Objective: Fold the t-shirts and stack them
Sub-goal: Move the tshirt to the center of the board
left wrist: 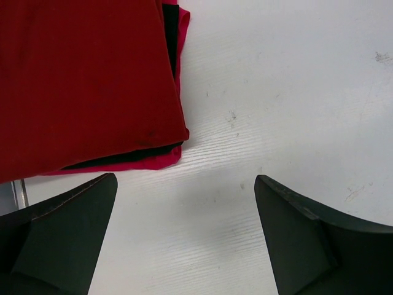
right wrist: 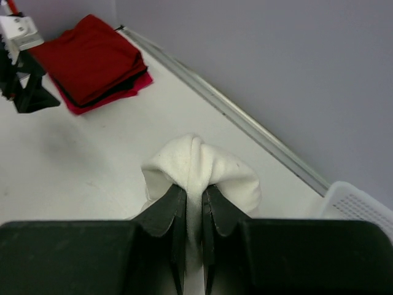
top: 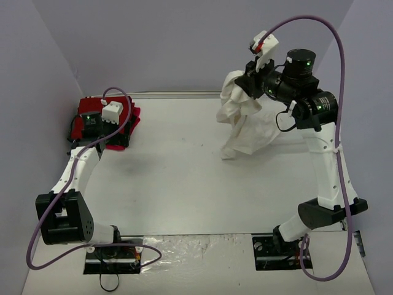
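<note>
- While my right gripper (right wrist: 193, 196) clamps the cream t-shirt (top: 242, 123) upper right, it dangles bunched, hem maybe touching table (top: 184, 184).
- Left gripper (left wrist: 185, 184): wide apart, empty, beside the red stack (left wrist: 86, 80), upper left.

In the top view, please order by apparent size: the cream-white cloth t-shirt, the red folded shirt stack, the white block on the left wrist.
Largest: cream-white cloth t-shirt, though it hangs nearer the camera.
Middle: red folded shirt stack, partly covered.
Smallest: white block on the left wrist.
</note>
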`<state>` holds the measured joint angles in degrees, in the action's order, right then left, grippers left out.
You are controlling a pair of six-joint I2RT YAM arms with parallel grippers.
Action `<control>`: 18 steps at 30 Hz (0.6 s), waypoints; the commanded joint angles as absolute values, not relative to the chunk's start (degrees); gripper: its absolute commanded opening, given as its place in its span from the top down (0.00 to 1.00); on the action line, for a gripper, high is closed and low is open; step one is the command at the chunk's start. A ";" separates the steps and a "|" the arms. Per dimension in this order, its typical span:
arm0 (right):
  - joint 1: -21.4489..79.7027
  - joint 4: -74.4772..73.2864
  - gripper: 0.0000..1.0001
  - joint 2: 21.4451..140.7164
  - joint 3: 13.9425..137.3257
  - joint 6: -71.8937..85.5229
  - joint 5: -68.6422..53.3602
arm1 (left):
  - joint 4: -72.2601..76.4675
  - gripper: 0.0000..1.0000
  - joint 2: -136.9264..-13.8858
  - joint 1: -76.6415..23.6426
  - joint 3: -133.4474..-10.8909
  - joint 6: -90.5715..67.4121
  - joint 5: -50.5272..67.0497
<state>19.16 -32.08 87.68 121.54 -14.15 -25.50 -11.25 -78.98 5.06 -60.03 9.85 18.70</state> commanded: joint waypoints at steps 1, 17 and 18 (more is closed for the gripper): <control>21.18 -29.88 1.00 88.50 119.10 -12.48 -33.92 | -9.93 0.06 -78.40 5.80 -59.94 9.23 19.69; 30.93 -33.75 0.03 95.78 95.37 -22.75 -33.32 | -9.67 0.06 -79.54 6.77 -59.24 9.23 22.67; 31.20 -33.66 0.01 96.50 93.97 -23.46 -31.83 | -9.67 0.06 -79.37 6.77 -59.24 9.14 23.02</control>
<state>29.91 -32.93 93.84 96.71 -19.59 -34.70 -10.50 -79.72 6.20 -58.87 9.82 21.39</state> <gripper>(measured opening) 0.973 0.945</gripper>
